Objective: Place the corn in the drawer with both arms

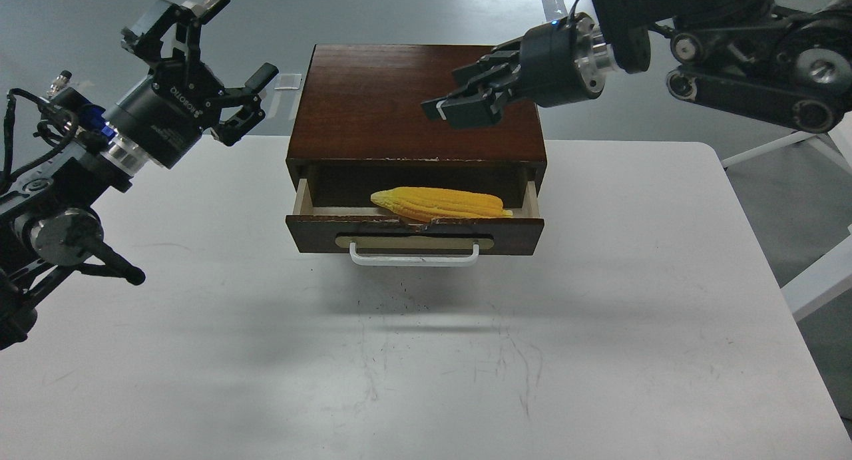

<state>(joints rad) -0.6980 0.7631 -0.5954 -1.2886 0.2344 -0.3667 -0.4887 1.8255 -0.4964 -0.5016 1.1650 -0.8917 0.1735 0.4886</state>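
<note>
The yellow corn [439, 205] lies lengthwise in the open drawer [313, 228] of the dark brown wooden box [399, 100], its tip pointing left. It rests against the drawer's front panel, above the white bar handle [414, 255]. My right gripper [459, 94] hovers above the right part of the box top, fingers pointing left, open and empty, well clear of the corn. My left gripper [238, 39] is open and empty, raised in the air to the left of the box.
The box stands at the far middle of a white table [426, 353]. The table's right edge runs at about [765, 267], with a white frame beyond it. My left arm's elbow joint [63, 237] hangs over the table's left side.
</note>
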